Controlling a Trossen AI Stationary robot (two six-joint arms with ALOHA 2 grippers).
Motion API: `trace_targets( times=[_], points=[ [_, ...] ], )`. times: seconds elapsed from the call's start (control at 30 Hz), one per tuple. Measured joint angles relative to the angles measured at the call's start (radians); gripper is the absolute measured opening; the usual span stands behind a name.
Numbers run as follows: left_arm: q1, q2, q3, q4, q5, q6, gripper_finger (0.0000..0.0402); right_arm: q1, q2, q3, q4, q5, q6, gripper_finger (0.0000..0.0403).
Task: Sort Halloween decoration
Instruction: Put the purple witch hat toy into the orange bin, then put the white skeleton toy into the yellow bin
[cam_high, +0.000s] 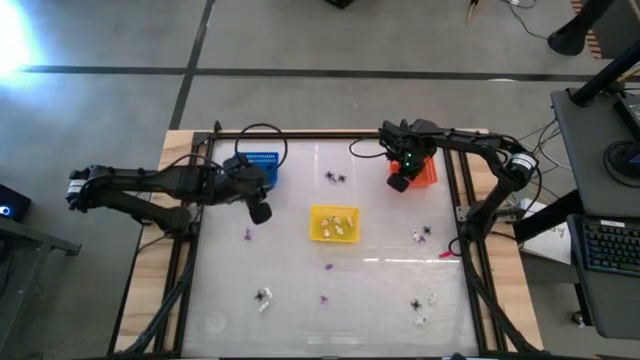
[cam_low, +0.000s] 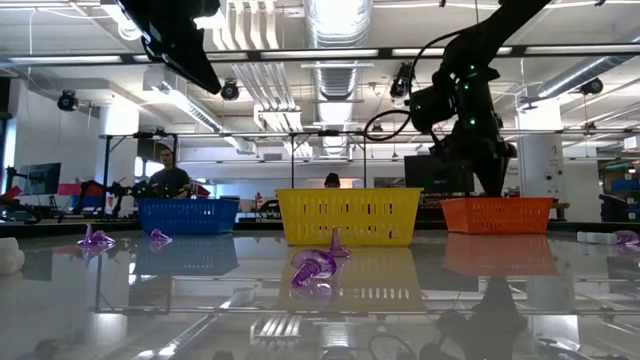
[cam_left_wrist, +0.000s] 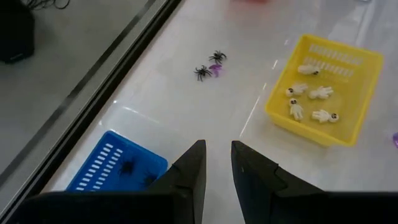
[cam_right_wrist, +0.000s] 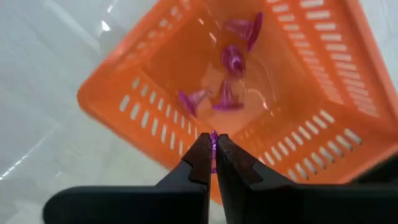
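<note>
Many tiny trinkets (cam_high: 262, 297) are seen scattered over the table (cam_high: 380, 310) from above, with cream ones already in the yellow basket (cam_high: 333, 223); being light and hard, they are best pinched across the body. At the right wrist, the right gripper (cam_right_wrist: 214, 148) is clenched on a purple trinket (cam_right_wrist: 214, 139) above the orange basket (cam_right_wrist: 155, 81). At the left wrist, the left gripper (cam_left_wrist: 217, 158) is seen slightly parted and empty beside the blue basket (cam_left_wrist: 112, 168).

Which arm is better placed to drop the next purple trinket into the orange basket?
The right. Its pincer is shut on a purple trinket just above the orange basket, which already holds purple ones. The left pincer hangs empty near the blue basket.
</note>
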Motion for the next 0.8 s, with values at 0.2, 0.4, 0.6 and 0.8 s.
trace_targets(
  times=[0.2,0.4,0.6,0.8],
  points=[
    [0.030,0.000,0.000,0.001,0.000,-0.013,0.0059,0.000,0.000,-0.008,0.044,0.072,-0.002,0.0014],
    [0.035,0.000,0.000,0.002,0.000,-0.027,0.0059,0.000,0.000,0.024,0.046,0.088,-0.015,0.0045],
    [0.034,0.001,0.000,0.002,-0.003,-0.027,0.0059,0.000,0.000,0.040,0.051,0.105,-0.020,0.0084],
    [0.034,0.001,0.000,0.002,-0.061,-0.027,0.0059,0.000,0.000,0.040,0.031,0.103,0.006,0.0107]
  ],
)
